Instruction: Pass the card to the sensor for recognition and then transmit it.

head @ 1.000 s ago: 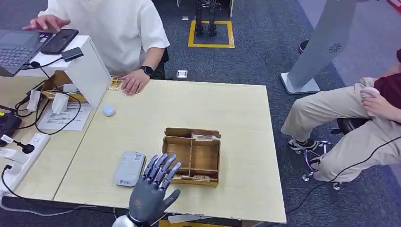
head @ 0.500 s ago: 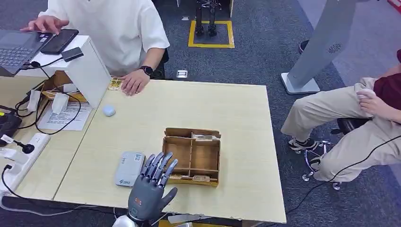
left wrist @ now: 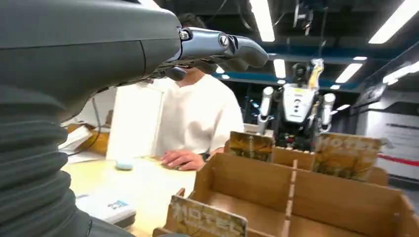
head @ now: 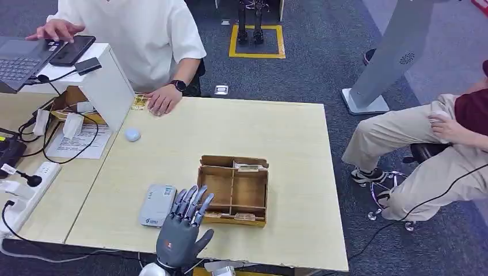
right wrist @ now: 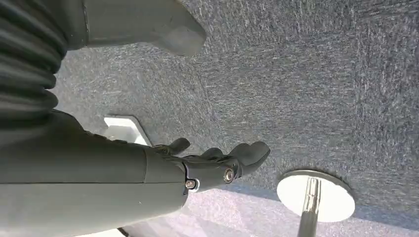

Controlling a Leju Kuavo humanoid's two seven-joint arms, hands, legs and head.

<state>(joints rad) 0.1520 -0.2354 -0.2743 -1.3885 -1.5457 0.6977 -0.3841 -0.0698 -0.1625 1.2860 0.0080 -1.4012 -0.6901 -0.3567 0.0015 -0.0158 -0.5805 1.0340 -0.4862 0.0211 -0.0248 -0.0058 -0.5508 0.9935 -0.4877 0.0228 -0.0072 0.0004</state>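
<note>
The likeliest slip, as I judge it, is a poor pick: the card (head: 244, 217) stands on edge in the front slot of the cardboard box (head: 233, 190), lower centre of the head view, tight against the front wall. Thick fingers coming down there could push the light box along the desk (head: 230, 126) or knock the card flat rather than pinch it. A second risk is the reader (head: 157, 205), the grey flat device just left of the box; a reach that drifts left could nudge it out of place before the card is ever shown to it.

The left robot hand (head: 183, 229) hovers at the bottom centre of the head view, over the desk's near edge, between reader and box. Its fingers are spread and extended, holding nothing and touching nothing I can see. The right robot hand (right wrist: 217, 165) hangs over the carpet, fingers loosely curved and apart, empty.

More cards (left wrist: 249, 146) lean at the box's far wall.
</note>
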